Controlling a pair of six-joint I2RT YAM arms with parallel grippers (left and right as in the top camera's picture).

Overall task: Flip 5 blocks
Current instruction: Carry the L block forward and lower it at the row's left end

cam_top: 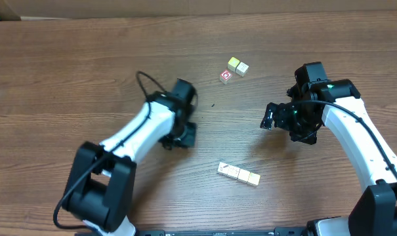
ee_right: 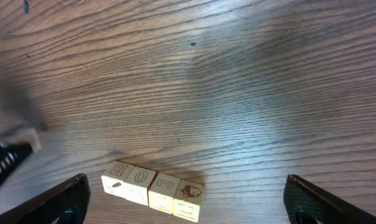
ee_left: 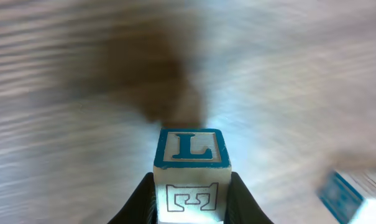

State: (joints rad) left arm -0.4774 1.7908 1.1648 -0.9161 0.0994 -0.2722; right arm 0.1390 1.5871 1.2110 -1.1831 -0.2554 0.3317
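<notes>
Left gripper [ee_left: 191,186] clamps a small pale wooden cube [ee_left: 191,149], blue letter L on top, by opposite flat sides; likely light, rigid, slightly slick. Right gripper [cam_top: 269,119] stands wide apart.

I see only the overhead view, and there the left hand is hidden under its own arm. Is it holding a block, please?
Observer: Yes. In the left wrist view the left hand is closed on one block, with a finger pressed on each side. The top face of the block shows a blue L.
Operator: Thank you. The pale row near the bottom edge is too small for me. How many blocks are in it?
Observer: Four. The right wrist view shows the row with the blocks touching side by side, marked B, a round O or zero, 3, and a small picture.
</notes>
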